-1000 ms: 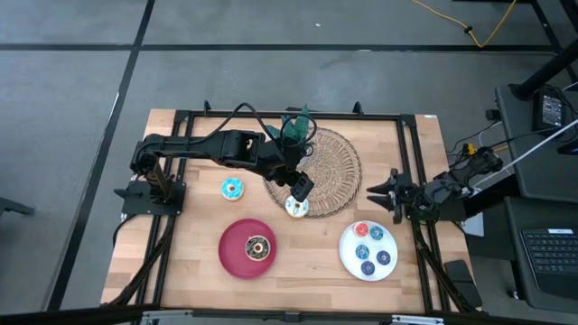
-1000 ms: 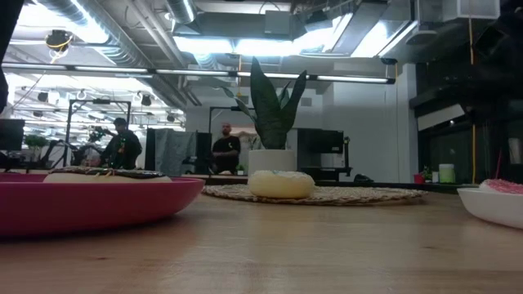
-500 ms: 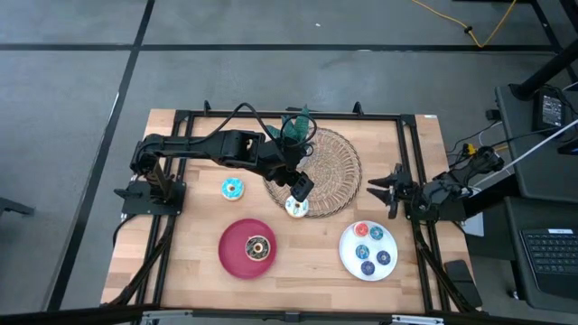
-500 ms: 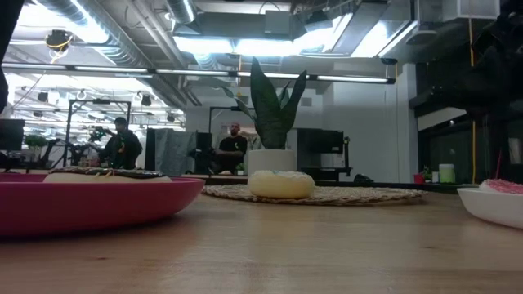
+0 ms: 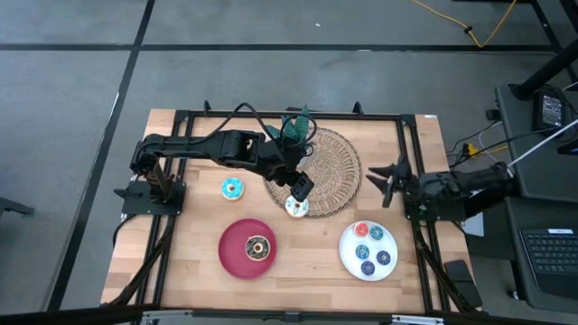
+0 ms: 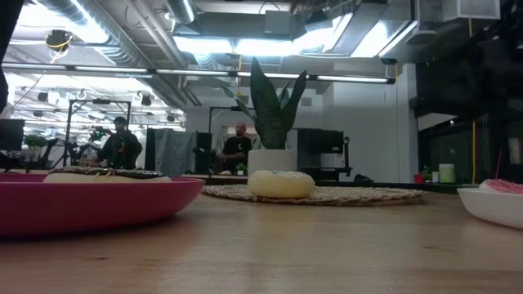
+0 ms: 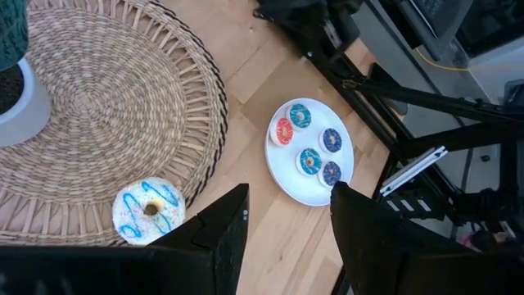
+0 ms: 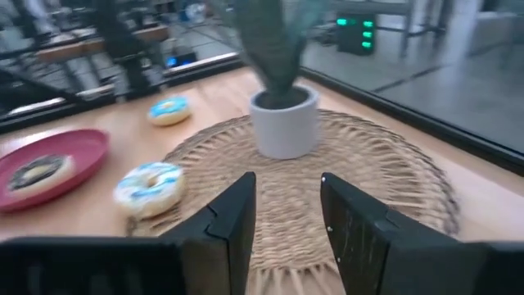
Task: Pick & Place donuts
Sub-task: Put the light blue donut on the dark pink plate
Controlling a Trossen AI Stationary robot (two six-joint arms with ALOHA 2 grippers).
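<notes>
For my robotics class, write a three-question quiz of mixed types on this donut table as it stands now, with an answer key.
1. True or false: the brown chocolate donut lies on the red plate.
2. How many small donuts sit on the white plate?
3. Multiple choice: the cream-white sprinkled donut lies
A) on the white plate
B) on the edge of the woven mat
C) on bare wood beside the light-blue iced donut

Key
1. True.
2. Five: one red, four blue or teal.
3. B; the left gripper hangs part open high above the table, while the right gripper, also open, waits at the mat's right side.
</notes>
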